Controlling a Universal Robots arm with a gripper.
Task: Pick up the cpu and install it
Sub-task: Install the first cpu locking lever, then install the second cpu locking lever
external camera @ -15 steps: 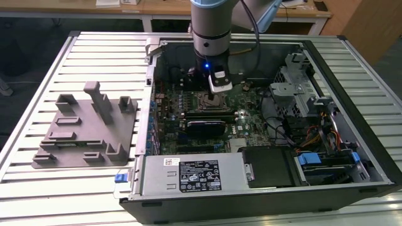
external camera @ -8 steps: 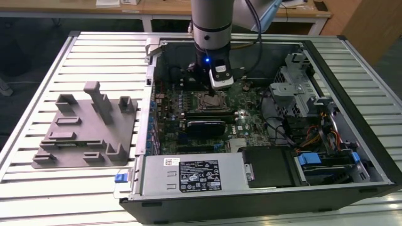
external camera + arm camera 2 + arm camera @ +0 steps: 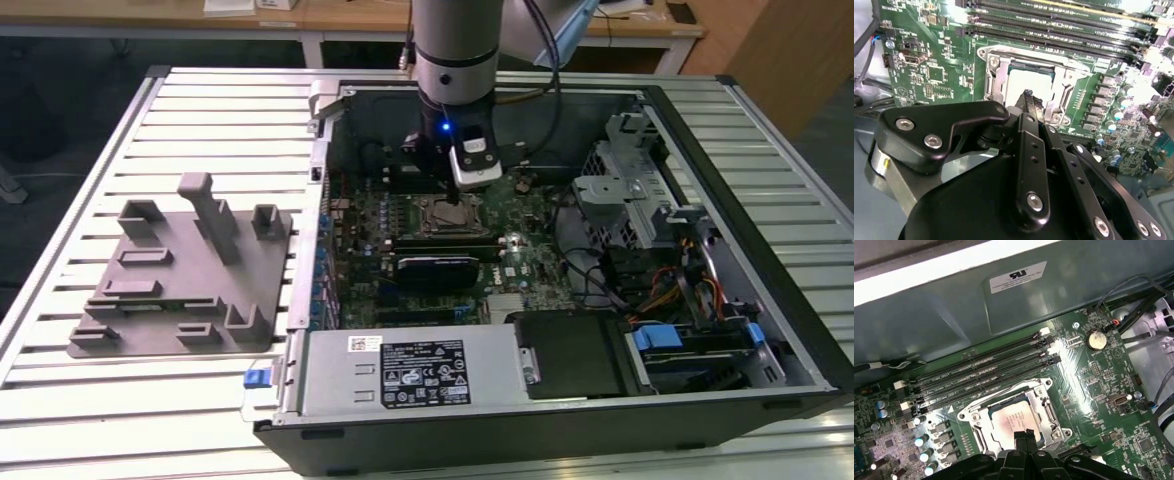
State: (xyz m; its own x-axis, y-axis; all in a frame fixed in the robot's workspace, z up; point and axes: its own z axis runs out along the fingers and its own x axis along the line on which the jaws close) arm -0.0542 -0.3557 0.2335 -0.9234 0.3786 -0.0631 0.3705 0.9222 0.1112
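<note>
1. We are hovering the black gripper (image 3: 1025,436) just above the small flat square silver-topped cpu (image 3: 1013,418), which is lying inside the metal-framed motherboard socket (image 3: 1043,405).
2. The fingers (image 3: 1030,102) are looking pressed together, gripping nothing, so the chip seems already seated.
3. We are working inside an open black computer case (image 3: 747,130) lying on a slatted metal desk (image 3: 120,420).
4. A grey plastic holder tray with upright posts (image 3: 187,275) is sitting beside the case, at the exterior view's left.

Shiny metal cpu (image 3: 1013,419); matt grey plastic holder tray (image 3: 187,280); ribbed metal table (image 3: 80,200).
</note>
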